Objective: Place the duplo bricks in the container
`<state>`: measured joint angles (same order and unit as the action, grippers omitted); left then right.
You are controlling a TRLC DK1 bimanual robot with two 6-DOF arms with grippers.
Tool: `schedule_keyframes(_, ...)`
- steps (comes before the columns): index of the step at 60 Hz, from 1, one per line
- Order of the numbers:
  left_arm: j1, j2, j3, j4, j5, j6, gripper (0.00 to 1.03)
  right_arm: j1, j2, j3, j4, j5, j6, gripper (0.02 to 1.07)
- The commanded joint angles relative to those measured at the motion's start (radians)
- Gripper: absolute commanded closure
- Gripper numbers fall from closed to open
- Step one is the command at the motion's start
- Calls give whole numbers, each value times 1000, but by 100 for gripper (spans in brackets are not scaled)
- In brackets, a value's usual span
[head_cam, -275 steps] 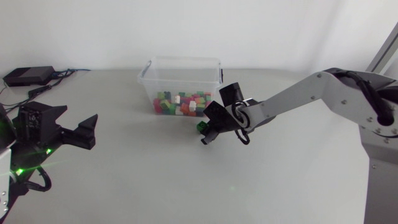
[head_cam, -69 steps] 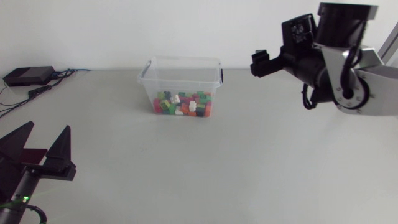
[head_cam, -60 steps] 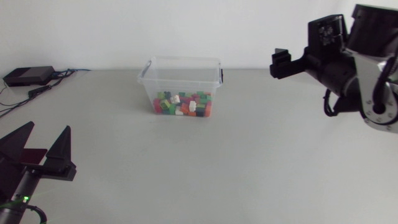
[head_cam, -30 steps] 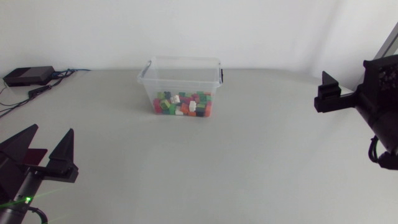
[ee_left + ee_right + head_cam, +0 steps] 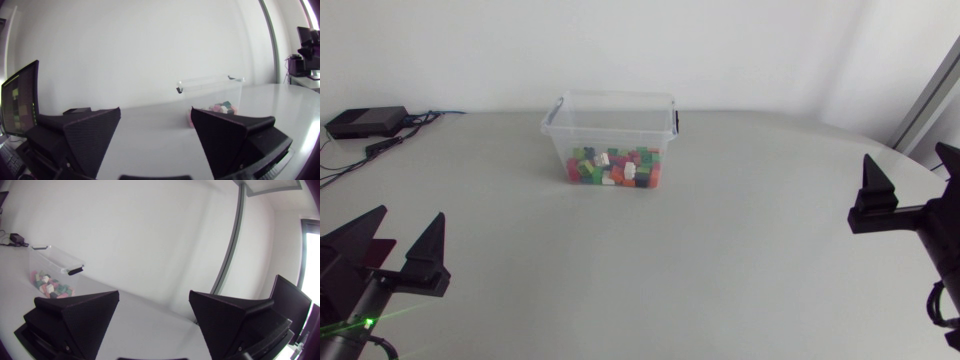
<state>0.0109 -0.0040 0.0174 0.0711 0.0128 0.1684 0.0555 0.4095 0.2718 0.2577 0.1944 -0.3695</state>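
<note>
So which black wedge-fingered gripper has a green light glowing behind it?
The left gripper: a green light glows on the arm behind it; the right gripper shows none.

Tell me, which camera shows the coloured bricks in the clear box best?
The head view: it looks down into the container, so most of the heap of bricks shows. The left wrist view catches only a few bricks through the side wall. The right wrist view also sees the bricks only side-on.
</note>
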Motion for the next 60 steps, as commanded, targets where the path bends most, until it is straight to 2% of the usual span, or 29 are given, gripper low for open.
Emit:
schedule_keyframes(1,-5,-6,-20,-8,-9,-42,5,-10,-46,-47,-28,-18,54,6)
schedule_keyframes(43,-11,4,-17,-71,-13,-168,5,-55,-408,-271,-256,-193,368,6)
schedule_keyframes(60,-11,4,-17,-71,-13,-168,5,-56,-410,-272,-258,-194,369,6)
